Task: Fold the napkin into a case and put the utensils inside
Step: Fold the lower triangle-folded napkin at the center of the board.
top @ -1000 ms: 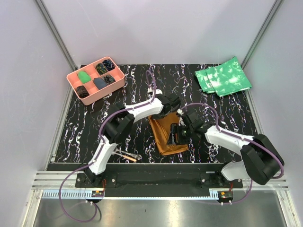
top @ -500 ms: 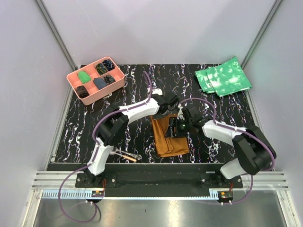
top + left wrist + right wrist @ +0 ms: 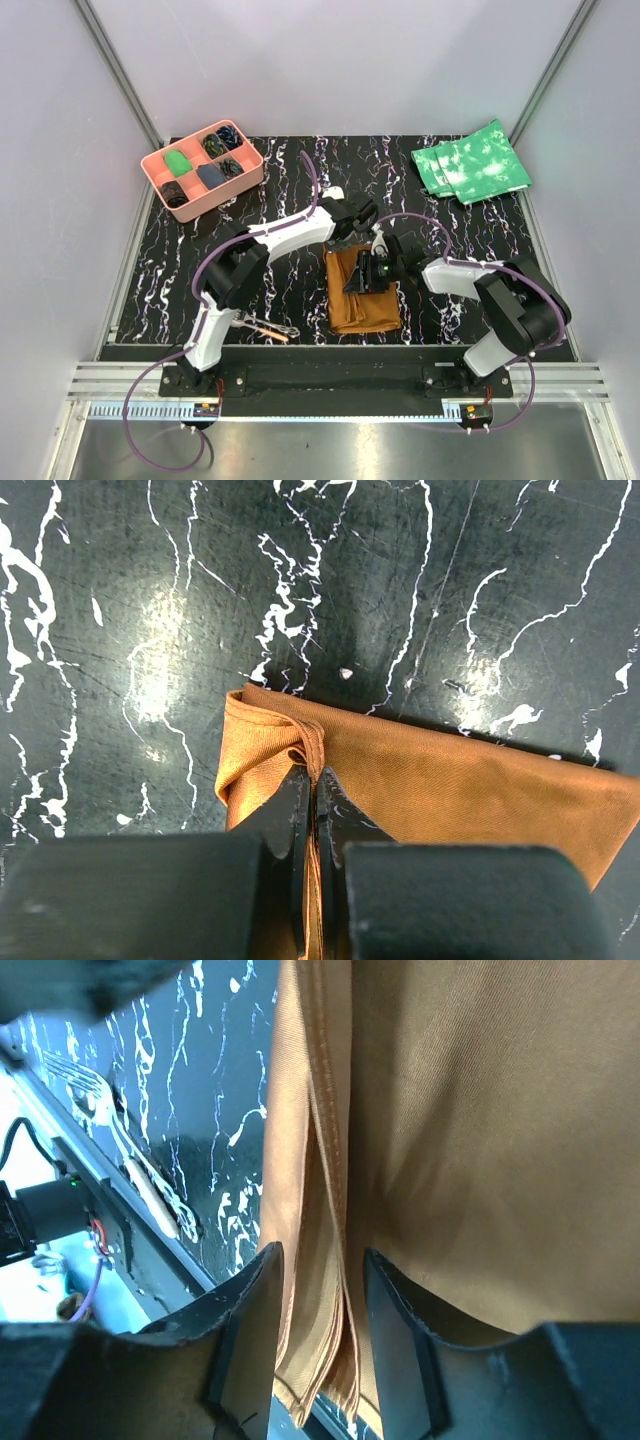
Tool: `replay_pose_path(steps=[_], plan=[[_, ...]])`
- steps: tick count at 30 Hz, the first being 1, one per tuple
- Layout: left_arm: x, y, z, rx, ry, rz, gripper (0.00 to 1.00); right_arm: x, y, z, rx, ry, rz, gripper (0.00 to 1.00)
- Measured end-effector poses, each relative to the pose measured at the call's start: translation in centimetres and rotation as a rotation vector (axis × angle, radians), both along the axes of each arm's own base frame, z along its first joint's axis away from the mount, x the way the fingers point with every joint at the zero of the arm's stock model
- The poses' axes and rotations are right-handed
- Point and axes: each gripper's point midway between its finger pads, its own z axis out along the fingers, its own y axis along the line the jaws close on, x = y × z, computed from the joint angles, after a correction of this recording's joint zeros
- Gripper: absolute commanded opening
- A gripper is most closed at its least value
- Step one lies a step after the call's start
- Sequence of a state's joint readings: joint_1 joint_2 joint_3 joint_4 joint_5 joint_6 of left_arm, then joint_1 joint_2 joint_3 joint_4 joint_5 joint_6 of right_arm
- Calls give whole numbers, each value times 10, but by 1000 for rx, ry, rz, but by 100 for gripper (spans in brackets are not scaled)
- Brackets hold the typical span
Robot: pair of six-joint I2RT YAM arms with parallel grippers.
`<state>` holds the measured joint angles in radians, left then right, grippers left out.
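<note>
The napkin (image 3: 362,295), folded to a rust-brown oblong of several layers, is gripped from one side near the middle of the black marbled surface (image 3: 200,260), a little toward its near edge. The left gripper (image 3: 316,780) is clenched tight on a small gathered pleat at the cloth's far edge. The right gripper (image 3: 320,1252) stands part-open astride the stacked layers along the cloth's long side, its fingers on either side of the hems and not seen pressing them. Outward from there, the utensils (image 3: 268,328), a small fork and a slim piece with an orange-tan end, lie untouched by the near edge, left of the cloth. A pink tray (image 3: 158,165) sits at the far left corner and green cloths (image 3: 470,162) at the far right. The work appears to be in the folding stage, with loading not yet begun. The next move likely calls for the right fingers to close on the layers without letting them slide apart, while the left pinch releases the far edge.
</note>
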<state>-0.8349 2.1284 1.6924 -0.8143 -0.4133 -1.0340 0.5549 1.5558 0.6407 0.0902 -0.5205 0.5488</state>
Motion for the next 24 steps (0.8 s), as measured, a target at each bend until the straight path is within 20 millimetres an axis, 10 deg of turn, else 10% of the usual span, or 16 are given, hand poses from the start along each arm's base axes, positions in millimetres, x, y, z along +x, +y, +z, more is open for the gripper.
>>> replay_pose_path(steps=[2,7,15,24], plan=[[-1,-1,0,-7,3,4,3,-2,2,-6,12,20,-5,46],[-1,-2,0,-17,9,10,13,-6,3,-14,30,65,-20,5],[1,1,2,10,0,-44,74,-17,-7,-21,42,131,-66,0],[-7,11,68,-43,-112,-172,69,-19,-14,-25,47,166,-95,0]])
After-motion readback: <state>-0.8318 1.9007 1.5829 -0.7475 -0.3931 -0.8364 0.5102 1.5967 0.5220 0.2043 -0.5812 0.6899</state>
